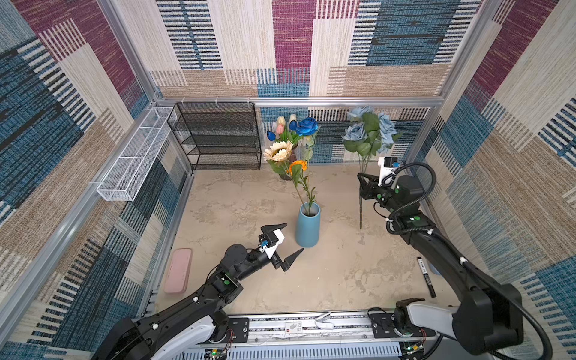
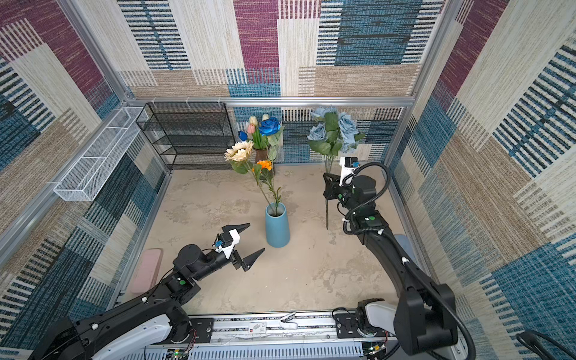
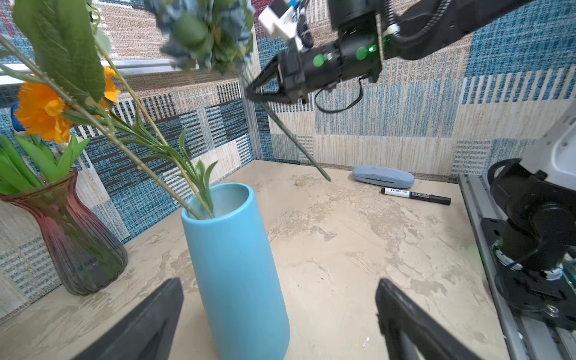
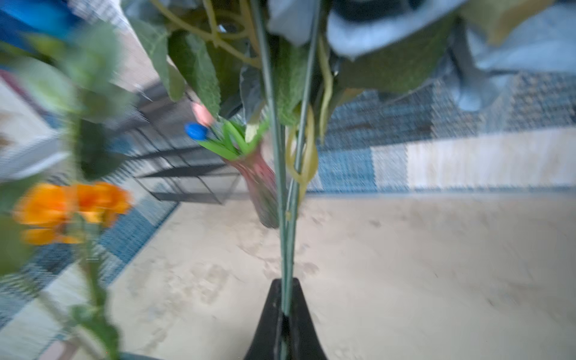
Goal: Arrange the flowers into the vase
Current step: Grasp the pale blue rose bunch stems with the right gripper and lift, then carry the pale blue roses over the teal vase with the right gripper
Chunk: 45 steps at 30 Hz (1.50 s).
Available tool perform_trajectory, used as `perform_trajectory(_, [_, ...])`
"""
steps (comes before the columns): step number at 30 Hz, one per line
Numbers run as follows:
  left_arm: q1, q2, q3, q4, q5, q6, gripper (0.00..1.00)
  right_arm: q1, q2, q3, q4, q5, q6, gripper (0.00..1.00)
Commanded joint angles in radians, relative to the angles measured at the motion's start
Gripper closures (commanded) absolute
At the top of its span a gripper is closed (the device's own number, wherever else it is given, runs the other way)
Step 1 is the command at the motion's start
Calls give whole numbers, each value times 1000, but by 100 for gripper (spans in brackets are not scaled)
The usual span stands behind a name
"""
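The roses (image 1: 371,132) stand upright at the right rear of the table (image 1: 343,280), stems pinched between the right gripper's (image 1: 361,187) closed fingers. The vase (image 1: 307,227), mid-table, holds the orange flower (image 1: 297,165). Beside it, the left gripper (image 1: 294,237) gapes wide, empty.

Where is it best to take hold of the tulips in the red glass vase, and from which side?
Probably low on the tulips, at the green stalks bunched upright just above the mouth of the red vase. Come level from the front with the open left gripper and lift straight up; the right gripper is shut on the pale blue roses.
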Motion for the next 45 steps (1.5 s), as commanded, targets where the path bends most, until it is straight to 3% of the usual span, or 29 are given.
perform_trajectory(1, [1,9,10,64,10,18,1,19,-59,-60,443,-201,165,100])
perform_trajectory(8, [1,49,10,109,16,1,1,207,6,-85,866,-261,147,100])
perform_trajectory(14, [1,35,-2,91,4,-1,1,251,143,-18,1076,-282,221,100])
perform_trajectory(20, [1,40,-6,77,-10,4,1,293,240,35,1144,-283,190,100])
perform_trajectory(32, [1,56,17,46,-17,24,1,311,406,-12,1316,-295,93,100])
perform_trajectory(45, [0,102,30,57,-26,33,1,311,437,-23,1248,-316,61,100])
